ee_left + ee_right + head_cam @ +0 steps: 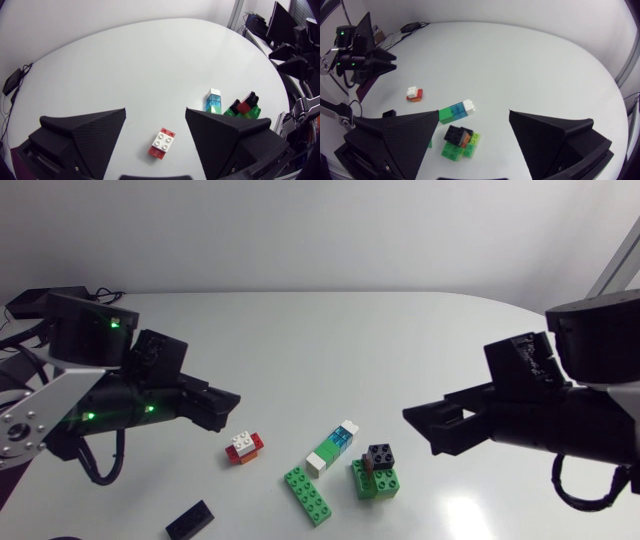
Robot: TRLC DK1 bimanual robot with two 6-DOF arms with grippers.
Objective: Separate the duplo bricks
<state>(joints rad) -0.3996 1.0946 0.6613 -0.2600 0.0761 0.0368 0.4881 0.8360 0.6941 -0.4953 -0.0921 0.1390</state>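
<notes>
Table [300, 330] white, both arms over it, one from each side. Left gripper [222, 405] is raised over the left half, fingers apart and holding nothing; in the left wrist view the left gripper [155, 111] has the red-and-white brick stack [162, 143] lying on the table in the gap between its fingers, touching neither. Right gripper [420, 425] is over the right half, pointing toward the middle, fingers also spread and holding nothing; in the right wrist view the right gripper [473, 113] looks down on the brick cluster. Bricks all lie in the front-centre of the table, between the two grippers. Red-and-white brick stack [244, 446]: white brick joined to a red one, nearest the left gripper. Green-teal-white brick row [333, 448]: several bricks joined in a line, lying on its side, just right of the red-and-white stack but apart from it. Green two-by-four brick [307, 493]: flat, studs up, alone, just in front of the row. Black-on-green stack [376, 472]: black brick [455, 134] on an orange-red piece on green bricks, beside the row's near end, closest to the right gripper. Black block [190, 520] lies apart near the front-left edge; cannot tell its studs.
</notes>
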